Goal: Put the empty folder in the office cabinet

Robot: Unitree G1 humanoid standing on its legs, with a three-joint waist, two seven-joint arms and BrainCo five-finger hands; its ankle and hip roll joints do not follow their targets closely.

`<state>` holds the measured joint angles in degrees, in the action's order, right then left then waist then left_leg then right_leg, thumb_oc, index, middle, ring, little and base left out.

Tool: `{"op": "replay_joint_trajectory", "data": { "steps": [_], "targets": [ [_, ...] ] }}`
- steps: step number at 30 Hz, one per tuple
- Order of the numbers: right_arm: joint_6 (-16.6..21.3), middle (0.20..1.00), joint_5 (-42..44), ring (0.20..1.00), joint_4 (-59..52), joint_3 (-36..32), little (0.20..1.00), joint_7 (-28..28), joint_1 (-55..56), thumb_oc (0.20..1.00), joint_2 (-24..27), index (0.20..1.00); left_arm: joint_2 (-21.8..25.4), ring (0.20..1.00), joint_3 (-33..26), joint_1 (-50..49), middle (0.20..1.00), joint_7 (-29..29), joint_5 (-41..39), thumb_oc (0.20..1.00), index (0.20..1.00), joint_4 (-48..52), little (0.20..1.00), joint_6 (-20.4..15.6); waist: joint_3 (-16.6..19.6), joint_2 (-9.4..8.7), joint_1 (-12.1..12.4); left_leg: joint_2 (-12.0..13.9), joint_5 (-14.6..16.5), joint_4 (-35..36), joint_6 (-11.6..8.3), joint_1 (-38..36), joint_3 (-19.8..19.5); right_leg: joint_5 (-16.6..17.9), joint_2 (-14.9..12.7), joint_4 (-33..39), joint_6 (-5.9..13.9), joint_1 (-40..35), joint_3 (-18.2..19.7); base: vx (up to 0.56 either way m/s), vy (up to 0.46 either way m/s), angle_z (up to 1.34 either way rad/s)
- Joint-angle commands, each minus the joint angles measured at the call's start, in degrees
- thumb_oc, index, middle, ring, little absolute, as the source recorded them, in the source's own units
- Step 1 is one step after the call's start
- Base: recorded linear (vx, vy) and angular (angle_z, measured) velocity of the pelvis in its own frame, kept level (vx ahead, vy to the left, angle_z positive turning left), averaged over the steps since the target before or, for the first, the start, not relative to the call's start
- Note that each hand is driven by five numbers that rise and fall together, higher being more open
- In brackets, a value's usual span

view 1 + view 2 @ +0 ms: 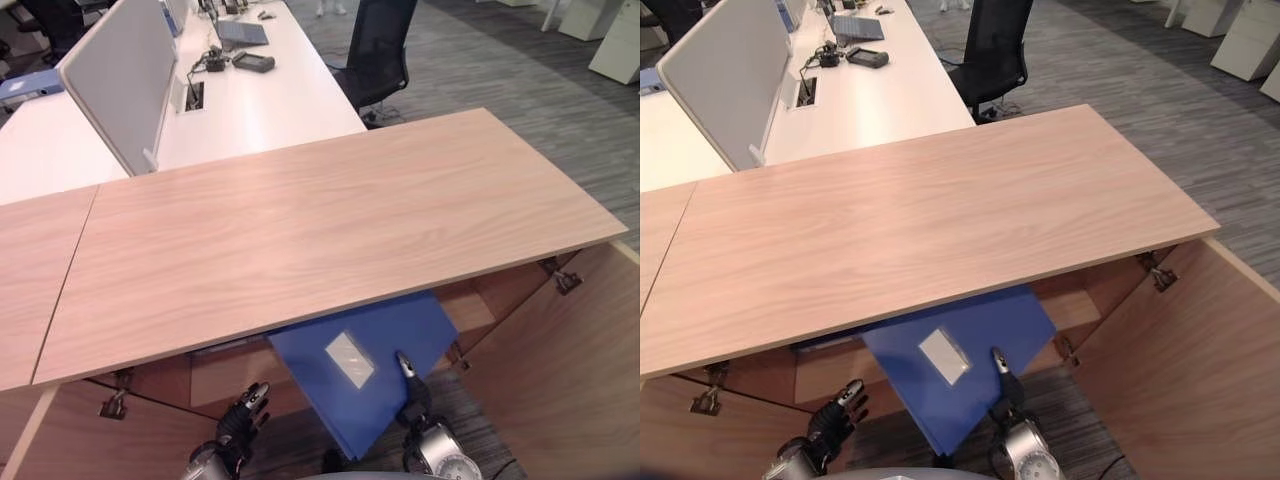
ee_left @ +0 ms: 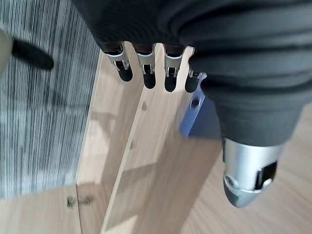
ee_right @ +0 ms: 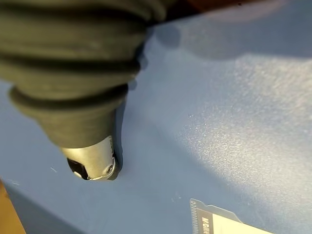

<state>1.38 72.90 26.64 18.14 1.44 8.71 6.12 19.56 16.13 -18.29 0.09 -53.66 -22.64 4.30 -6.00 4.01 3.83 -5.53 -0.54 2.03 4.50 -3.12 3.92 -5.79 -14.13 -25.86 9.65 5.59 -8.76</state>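
Note:
The blue folder (image 1: 425, 330) with a white label (image 1: 350, 360) sticks out tilted from the open office cabinet, its far end under the wooden top (image 1: 300, 220). My right hand (image 1: 412, 395) grips the folder's near edge. Its thumb (image 3: 92, 163) presses on the blue cover (image 3: 219, 122), with the fingers hidden below. My left hand (image 1: 240, 418) hangs open and empty in front of the cabinet's left half, apart from the folder. Its fingers (image 2: 146, 73) point at the wooden shelf edge, and a corner of the folder (image 2: 194, 117) shows beyond them.
The cabinet doors stand open: one at the right (image 1: 570, 380), one at the lower left (image 1: 90, 440). Behind the cabinet is a white desk (image 1: 250, 100) with a grey divider (image 1: 120, 70) and a laptop (image 1: 242, 32). A black office chair (image 1: 375, 50) stands on the grey carpet.

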Motion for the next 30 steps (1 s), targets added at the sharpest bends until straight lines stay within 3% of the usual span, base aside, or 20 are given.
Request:
{"op": "replay_joint_trajectory", "data": {
  "steps": [1, 4, 9, 14, 16, 17, 20, 22, 25, 26, 30],
  "targets": [
    [-0.9, 0.200, -0.5, 0.200, -5.7, 1.2, 0.200, 3.0, 0.7, 0.200, -0.6, 0.200, 1.4, 1.000, 1.1, -4.9, 1.000, -1.2, -0.4, 1.000, 1.000, 4.7, 1.000, -0.4, -1.5, -0.60, 0.8, 3.6, 7.4, -2.5, -0.16, 0.4, -1.0, 11.0, -3.2, 13.1, 1.52, -3.0, -6.0, 0.11, 0.152, -0.25],
    [-1.1, 0.200, -0.3, 0.200, -6.2, 2.0, 0.200, 2.9, 1.3, 0.200, 0.0, 0.200, 1.8, 1.000, 1.9, -5.8, 1.000, -1.5, -1.2, 1.000, 1.000, 5.4, 1.000, 0.1, -1.9, -0.95, 1.0, 3.8, 8.5, -3.4, -0.10, 0.0, -0.5, 11.2, -2.0, 18.0, 1.62, -2.2, -9.8, 0.03, 0.009, -0.23],
    [1.5, 0.200, -0.3, 0.200, -9.8, 1.6, 0.200, 1.9, 1.7, 0.200, 0.7, 0.200, 0.8, 1.000, 2.5, -5.3, 1.000, -1.1, -1.1, 1.000, 1.000, 4.7, 1.000, -0.2, -2.7, -2.82, 1.2, 3.2, 10.0, -7.4, -0.32, 1.9, -1.8, 10.8, 0.3, 21.0, 1.24, -2.6, -9.1, 0.03, -0.031, 0.02],
    [4.0, 0.200, 1.0, 0.200, -12.3, 2.0, 0.200, 0.1, -0.2, 0.200, 1.0, 0.200, 0.6, 1.000, 3.7, -5.4, 1.000, -0.7, -0.5, 1.000, 1.000, 4.0, 1.000, 0.3, -2.5, -3.69, 1.5, 3.2, 11.2, -10.1, -0.48, 3.8, -2.4, 9.4, 0.3, 19.9, 0.64, -2.1, -9.8, 0.04, -0.038, 0.17],
    [5.6, 0.200, 0.8, 0.200, -13.6, 1.9, 0.200, -1.0, -1.3, 0.200, 1.1, 0.200, 0.6, 1.000, 4.2, -5.1, 1.000, -0.3, -0.8, 1.000, 1.000, 4.1, 1.000, 0.1, -2.9, -3.84, 1.5, 3.2, 11.8, -11.8, -0.50, 5.3, -2.9, 8.9, -0.1, 18.2, 0.52, -0.9, -10.1, -0.05, -0.036, 0.07],
    [8.5, 0.200, -1.2, 0.200, -15.2, 1.2, 0.200, -3.4, -3.7, 0.200, 1.5, 0.200, 0.7, 1.000, 5.1, -3.7, 1.000, 1.1, -0.8, 1.000, 1.000, 3.5, 1.000, -0.5, -4.2, -3.75, 1.0, 3.4, 12.3, -14.8, -0.53, 8.8, -3.4, 8.2, -0.9, 14.9, 0.30, 2.0, -10.0, -0.17, -0.035, 0.06],
    [9.2, 0.200, -2.7, 0.200, -16.1, 0.6, 0.200, -4.2, -5.7, 0.200, 1.6, 0.200, 1.0, 1.000, 6.2, -2.0, 1.000, 1.7, -1.2, 1.000, 1.000, 3.7, 1.000, -1.3, -5.7, -3.65, 0.5, 3.4, 13.0, -19.4, -0.45, 14.2, -3.9, 7.4, -2.0, 11.6, -0.11, 5.5, -10.0, -0.21, -0.019, 0.22],
    [10.9, 0.200, -2.7, 0.200, -16.5, 0.7, 0.200, -4.8, -8.7, 0.200, 1.9, 0.200, 1.2, 1.000, 7.6, 0.5, 1.000, 2.1, -1.5, 1.000, 1.000, 3.8, 1.000, -2.2, -7.5, -3.21, 0.3, 3.1, 13.9, -26.3, -0.49, 22.7, -5.5, 5.8, -2.9, 5.7, -0.93, 12.1, -9.6, -0.27, -0.018, 0.45],
    [12.2, 0.200, -3.2, 0.200, -16.7, 0.4, 0.200, -5.5, -10.4, 0.200, 2.1, 0.200, 0.7, 1.000, 8.0, 1.8, 1.000, 2.5, -1.8, 1.000, 1.000, 3.5, 1.000, -2.8, -7.4, -2.87, 0.3, 3.0, 14.6, -30.1, -0.53, 27.6, -6.3, 4.2, -3.5, 1.9, -1.41, 16.4, -9.4, -0.13, -0.001, 0.23],
    [13.4, 0.200, -3.6, 0.200, -18.4, -0.3, 0.200, -5.4, -11.8, 0.200, 2.2, 0.200, -0.4, 1.000, 8.5, 3.4, 1.000, 3.0, -2.0, 1.000, 1.000, 3.0, 1.000, -3.4, -7.9, -2.48, 0.5, 2.8, 15.4, -34.7, -0.69, 33.4, -7.3, 1.6, -4.5, -3.7, -2.09, 21.6, -9.1, -0.09, -0.010, 0.12],
    [15.0, 0.200, -3.5, 0.200, -19.2, -0.7, 0.200, -5.4, -12.6, 0.200, 1.9, 0.200, -1.2, 1.000, 9.1, 4.8, 1.000, 2.7, -1.3, 1.000, 1.000, 2.3, 1.000, -3.7, -8.0, -1.92, 0.6, 2.4, 16.3, -38.8, -0.91, 38.3, -8.4, -1.0, -5.5, -9.0, -2.77, 26.2, -8.7, -0.05, -0.013, 0.21]
  ]
}}
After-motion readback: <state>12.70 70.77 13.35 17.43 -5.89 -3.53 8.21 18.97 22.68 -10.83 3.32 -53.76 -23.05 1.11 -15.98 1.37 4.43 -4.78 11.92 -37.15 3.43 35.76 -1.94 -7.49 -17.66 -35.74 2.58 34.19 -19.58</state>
